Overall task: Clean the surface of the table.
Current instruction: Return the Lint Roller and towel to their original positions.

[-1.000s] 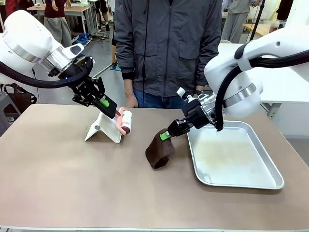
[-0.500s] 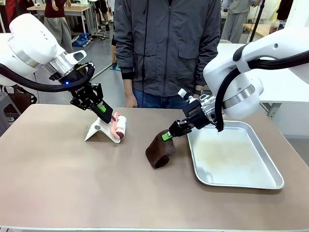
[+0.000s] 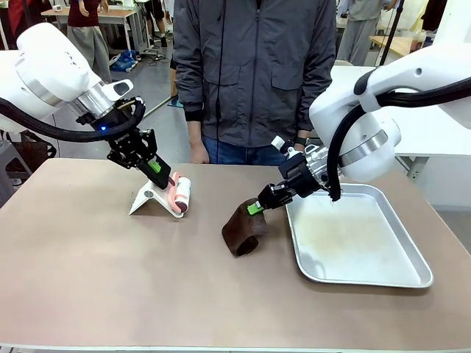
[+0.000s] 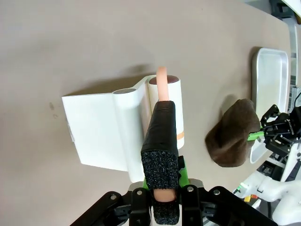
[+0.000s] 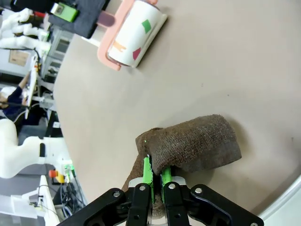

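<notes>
My left gripper (image 3: 162, 172) is shut on the pink handle of a lint roller (image 3: 182, 194), whose white roll rests against a white folded stand (image 3: 151, 200) on the brownish table (image 3: 110, 279). From the left wrist view the roller (image 4: 171, 101) lies along the stand (image 4: 99, 136) beyond the gripper (image 4: 160, 141). To the right, my right gripper (image 3: 255, 207) is shut on the top edge of a brown cloth (image 3: 243, 232) that slumps on the table. The right wrist view has that gripper (image 5: 154, 175) pinching the cloth (image 5: 197, 141), with the roller (image 5: 134, 30) farther off.
A shiny metal tray (image 3: 412, 254) lies right of the cloth, close to the right gripper. A person in a grey jacket (image 3: 254, 73) stands at the far edge, arms down. The near half of the table is bare.
My left gripper has carried the lint roller down and slightly left until it sits against the white stand. The right gripper and cloth have hardly moved.
</notes>
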